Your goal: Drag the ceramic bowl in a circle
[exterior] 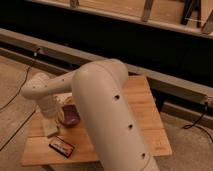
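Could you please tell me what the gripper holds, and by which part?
Cannot be told: the gripper, jaws shut, sits at the rim of the ceramic bowl; contact hidden.

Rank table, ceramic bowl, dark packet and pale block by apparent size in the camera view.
1. Table.
2. Ceramic bowl, partly behind the arm.
3. Dark packet and pale block: alike.
Tool: shut, at bowl's left edge.

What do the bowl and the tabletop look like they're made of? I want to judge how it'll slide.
The ceramic bowl: probably glazed ceramic. It is dark maroon with a glossy sheen, though hard plastic can't be ruled out.
The table: light wood with a matte finish, warm tan with faint board lines.
The gripper, shut, is down at the bowl's left side.
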Controlling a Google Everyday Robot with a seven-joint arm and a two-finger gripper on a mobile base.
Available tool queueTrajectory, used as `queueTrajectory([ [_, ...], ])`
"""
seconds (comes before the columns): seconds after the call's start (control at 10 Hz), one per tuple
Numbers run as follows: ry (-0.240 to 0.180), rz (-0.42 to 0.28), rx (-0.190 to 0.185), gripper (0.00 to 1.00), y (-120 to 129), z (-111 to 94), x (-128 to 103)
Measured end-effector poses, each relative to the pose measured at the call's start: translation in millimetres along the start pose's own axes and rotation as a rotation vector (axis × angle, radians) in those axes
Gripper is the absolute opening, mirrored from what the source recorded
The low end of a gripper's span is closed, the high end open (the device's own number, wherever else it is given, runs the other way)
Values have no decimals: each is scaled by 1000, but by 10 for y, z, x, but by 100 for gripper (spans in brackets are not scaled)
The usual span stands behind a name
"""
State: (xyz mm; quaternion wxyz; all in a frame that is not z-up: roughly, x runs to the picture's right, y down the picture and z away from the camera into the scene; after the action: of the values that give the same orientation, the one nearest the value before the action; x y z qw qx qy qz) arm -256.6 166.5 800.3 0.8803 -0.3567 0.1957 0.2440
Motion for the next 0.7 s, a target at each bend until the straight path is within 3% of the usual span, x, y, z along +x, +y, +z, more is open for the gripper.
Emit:
queueTrajectory([
  [0.1, -5, 11, 32, 0, -178, -23, -123],
  [0.3, -12, 83, 127, 0, -792, -136, -302],
  [0.5, -7, 199, 235, 0, -1565, -357, -242],
  [0.7, 16, 308, 305, 0, -2141, -515, -10],
])
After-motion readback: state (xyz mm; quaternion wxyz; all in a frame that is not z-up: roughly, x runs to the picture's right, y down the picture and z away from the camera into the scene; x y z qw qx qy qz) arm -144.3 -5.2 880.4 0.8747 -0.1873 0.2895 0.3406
